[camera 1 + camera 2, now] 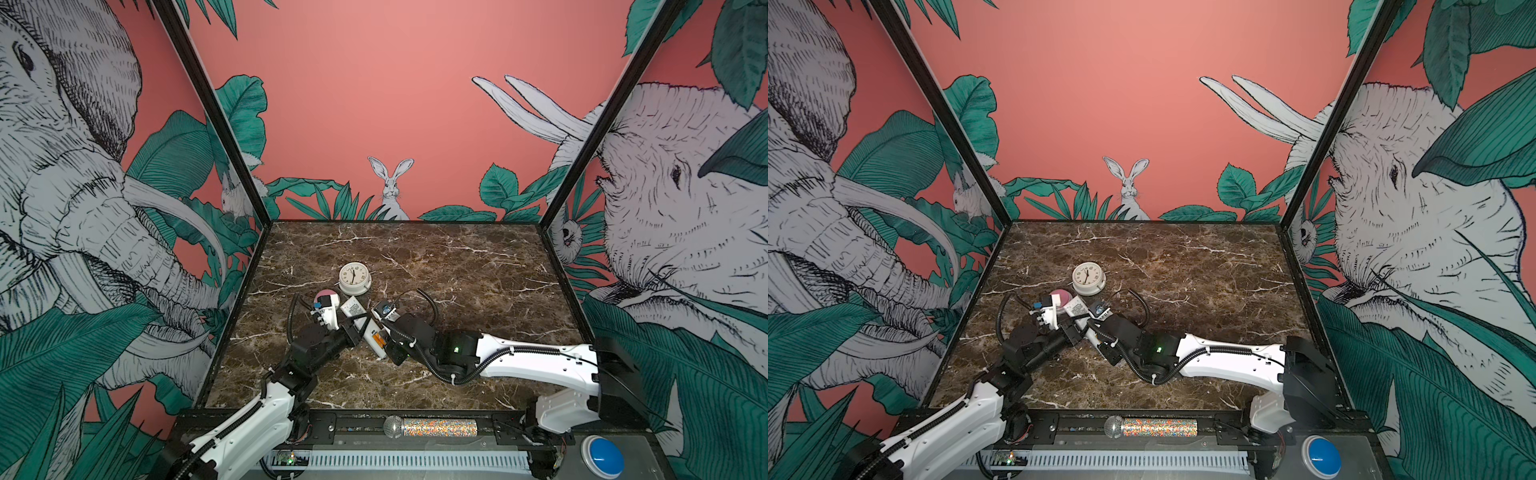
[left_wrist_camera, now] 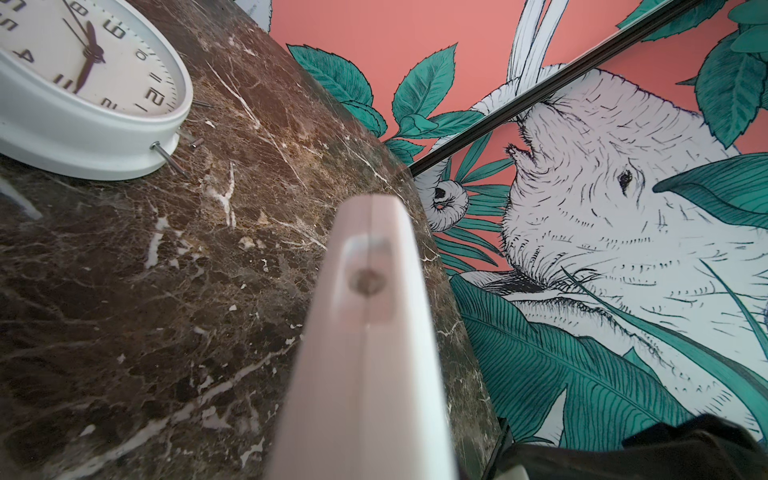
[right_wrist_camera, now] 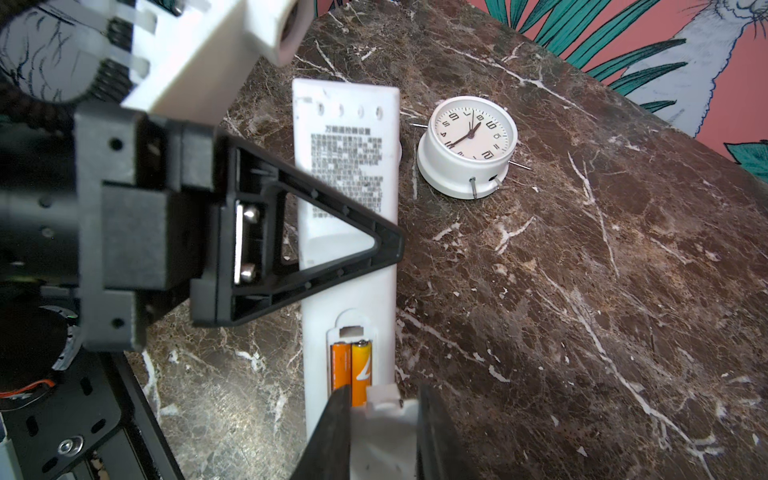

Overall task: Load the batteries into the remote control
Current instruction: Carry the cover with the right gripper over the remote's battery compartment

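The white remote control point(image 3: 345, 166) is held label side up above the marble table point(image 3: 582, 291), its battery bay uncovered. Two orange batteries point(image 3: 351, 365) sit side by side in that bay. My left gripper point(image 1: 356, 328) is shut on the remote control at mid-length, and one black triangular finger point(image 3: 332, 249) crosses over it. In the left wrist view the remote's narrow end point(image 2: 374, 332) sticks out and hides the jaws. My right gripper point(image 3: 380, 399) is shut on a white battery cover point(image 3: 384, 424), held at the bay's near end, over the batteries' lower part.
A round white clock point(image 1: 354, 277) stands just beyond the remote's far end. A glittery microphone point(image 1: 432, 427) lies on the front rail and a blue button point(image 1: 601, 455) sits at the front right. Patterned walls enclose the table on three sides.
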Robot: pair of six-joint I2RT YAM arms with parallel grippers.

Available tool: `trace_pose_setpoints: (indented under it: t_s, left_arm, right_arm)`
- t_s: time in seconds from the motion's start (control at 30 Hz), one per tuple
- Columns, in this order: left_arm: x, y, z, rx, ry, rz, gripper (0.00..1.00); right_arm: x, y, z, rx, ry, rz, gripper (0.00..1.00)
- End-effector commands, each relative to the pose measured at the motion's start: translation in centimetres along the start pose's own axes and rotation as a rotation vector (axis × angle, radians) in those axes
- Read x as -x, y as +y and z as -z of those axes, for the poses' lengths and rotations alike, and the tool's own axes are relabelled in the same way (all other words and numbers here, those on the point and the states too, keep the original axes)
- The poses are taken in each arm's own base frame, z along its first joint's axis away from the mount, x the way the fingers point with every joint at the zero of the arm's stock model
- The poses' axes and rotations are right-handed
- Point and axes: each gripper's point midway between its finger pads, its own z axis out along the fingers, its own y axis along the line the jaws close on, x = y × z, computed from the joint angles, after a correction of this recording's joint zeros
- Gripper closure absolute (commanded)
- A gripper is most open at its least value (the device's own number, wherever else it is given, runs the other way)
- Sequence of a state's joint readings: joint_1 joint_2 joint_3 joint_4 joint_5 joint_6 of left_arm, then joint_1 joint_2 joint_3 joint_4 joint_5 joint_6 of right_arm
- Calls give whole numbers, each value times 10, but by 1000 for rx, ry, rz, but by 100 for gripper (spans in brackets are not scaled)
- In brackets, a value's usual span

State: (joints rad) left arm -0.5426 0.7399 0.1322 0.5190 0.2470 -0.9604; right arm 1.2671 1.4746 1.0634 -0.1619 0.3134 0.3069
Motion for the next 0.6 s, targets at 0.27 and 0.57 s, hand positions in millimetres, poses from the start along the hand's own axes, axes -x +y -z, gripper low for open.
trace_pose_setpoints:
  t_s: [0.27, 0.57]
  left_arm:
    - [16, -21, 1, -44, -42, -3, 100]
    - [14, -19, 2, -43, -41, 3, 100]
  right_arm:
    - [22, 12, -5, 3, -90, -33, 87]
    - [17, 15, -12, 6, -81, -35, 87]
